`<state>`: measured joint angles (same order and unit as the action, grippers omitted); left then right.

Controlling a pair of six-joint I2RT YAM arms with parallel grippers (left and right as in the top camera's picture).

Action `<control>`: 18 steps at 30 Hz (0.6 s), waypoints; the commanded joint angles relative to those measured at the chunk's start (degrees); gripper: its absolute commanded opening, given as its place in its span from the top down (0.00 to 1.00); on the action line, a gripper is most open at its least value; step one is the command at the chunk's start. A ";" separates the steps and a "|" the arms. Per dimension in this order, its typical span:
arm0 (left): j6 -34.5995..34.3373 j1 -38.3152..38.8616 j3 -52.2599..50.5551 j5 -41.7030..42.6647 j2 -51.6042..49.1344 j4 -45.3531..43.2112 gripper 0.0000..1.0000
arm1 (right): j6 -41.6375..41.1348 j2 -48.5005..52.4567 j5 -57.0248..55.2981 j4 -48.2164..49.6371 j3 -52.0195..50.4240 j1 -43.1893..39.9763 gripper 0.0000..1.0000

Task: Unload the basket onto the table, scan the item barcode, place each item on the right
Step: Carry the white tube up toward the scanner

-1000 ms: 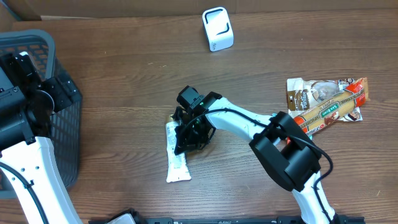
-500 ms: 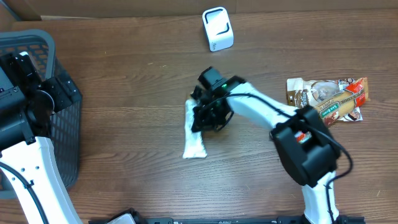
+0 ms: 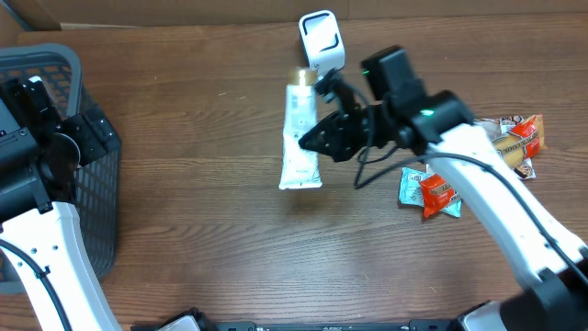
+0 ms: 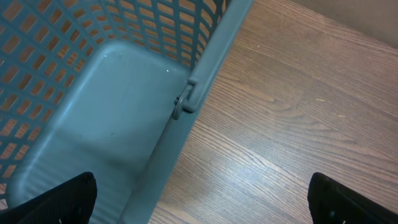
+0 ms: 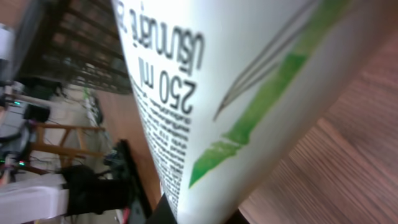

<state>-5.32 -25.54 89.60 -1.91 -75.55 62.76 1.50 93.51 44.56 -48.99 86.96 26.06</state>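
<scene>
White tube [image 3: 300, 138] held up near the barcode scanner [image 3: 322, 41]

The right gripper [image 3: 317, 140] has its fingers clenched on the tube's side, at the tube's 3 o'clock. The tube is lifted off the wooden table [image 3: 184, 184], near the middle and a bit toward 12 o'clock. It lies long-ways from 12 to 6, with its flat end at 6. Its top end is just beside the scanner, at the scanner's 7 o'clock. I cannot tell if they touch. Up close, the tube [image 5: 205, 81] shows black print saying "250 ml" and a green leaf drawing. At 3 o'clock lie a small red and blue packet [image 3: 429, 191] and a brown snack bag [image 3: 514, 138]. At 9 o'clock the left gripper [image 4: 205, 208] hangs with its fingers spread wide and nothing in them, over the edge of a blue plastic basket [image 3: 96, 216].
</scene>
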 commanded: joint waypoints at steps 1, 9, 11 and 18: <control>1.51 -0.15 0.28 0.48 -0.11 0.00 0.01 | -0.76 -4.48 6.47 0.52 0.66 -2.38 0.96; 1.51 -0.15 0.28 0.48 -0.11 0.00 0.01 | -6.05 -6.08 2.19 3.04 1.31 -3.76 0.97; 1.51 -0.17 0.28 0.46 -0.11 0.00 0.00 | -6.23 -6.05 0.37 4.61 1.55 -3.74 0.97; 1.51 -0.15 0.28 0.46 -0.11 0.00 0.01 | -6.23 -4.31 -35.28 12.28 1.49 -1.36 0.96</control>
<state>-5.32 -25.54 89.60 -1.91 -75.55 62.76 -4.43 89.41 35.38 -39.57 86.96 22.96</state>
